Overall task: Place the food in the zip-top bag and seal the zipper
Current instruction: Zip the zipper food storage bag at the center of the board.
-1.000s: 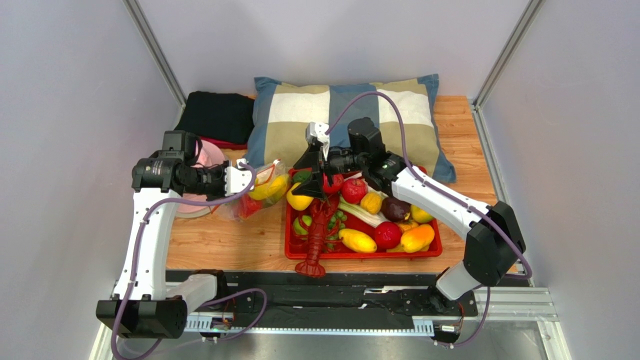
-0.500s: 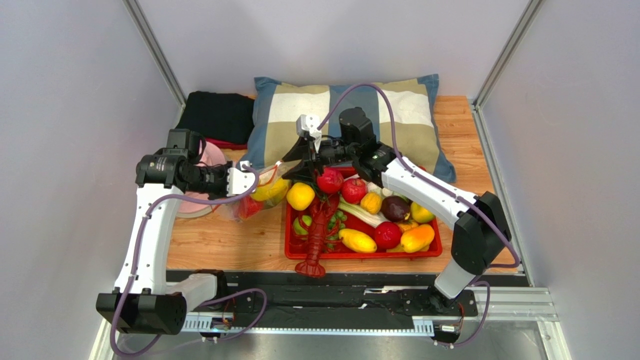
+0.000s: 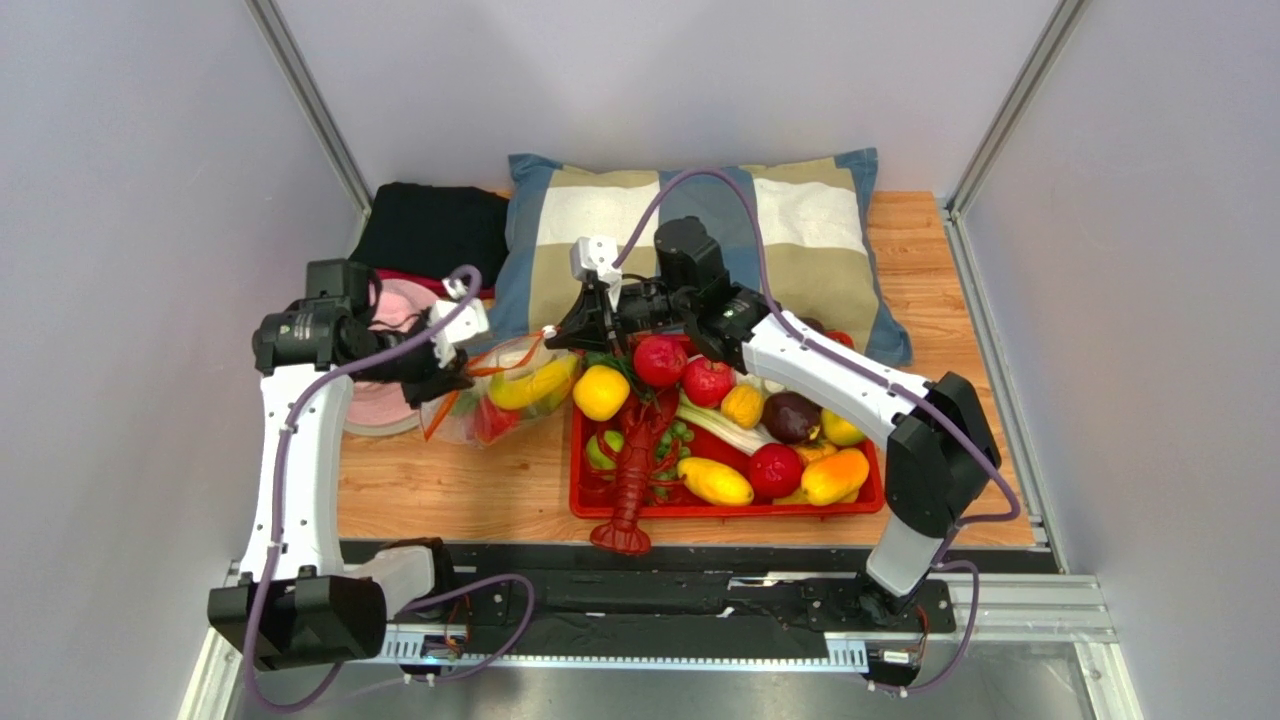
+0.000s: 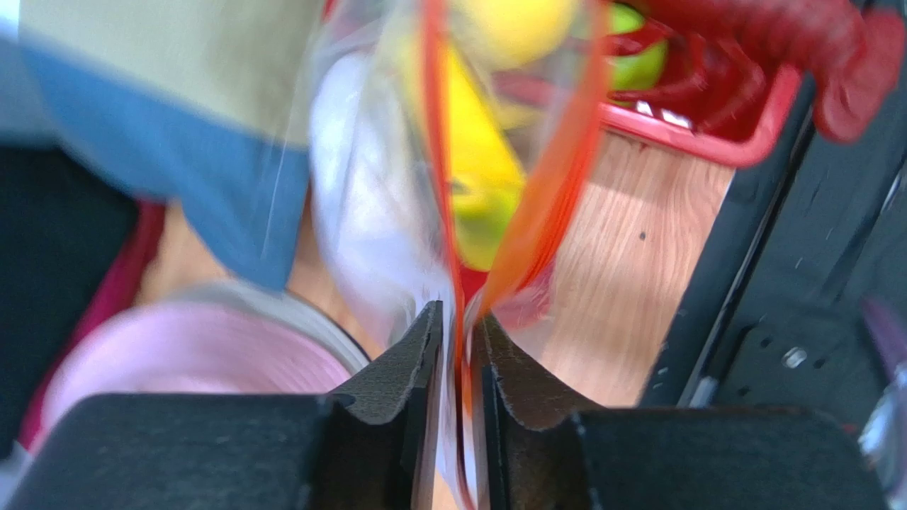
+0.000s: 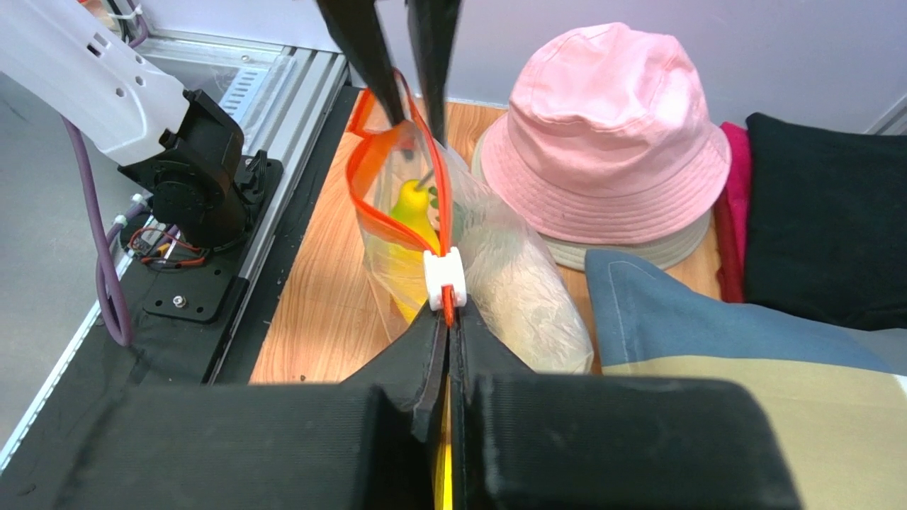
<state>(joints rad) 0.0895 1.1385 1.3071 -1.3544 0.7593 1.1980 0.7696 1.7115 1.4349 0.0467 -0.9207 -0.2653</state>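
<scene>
My right pincer (image 5: 450,319) pinches the zipper (image 5: 360,170) by the white slider (image 5: 444,274); the strip runs to 12 o'clock, into my pinching left pincer (image 4: 458,319).

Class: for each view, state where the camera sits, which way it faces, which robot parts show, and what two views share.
Top external: above and behind the left arm and right arm, both shown, looking down at the table.
Left wrist: behind the left end effector, at bottom, facing along the zip-top bag toward the red tray.
Right wrist: behind the right end effector, at bottom, facing the pink hat.
Both wrist views share the zipper.
</scene>
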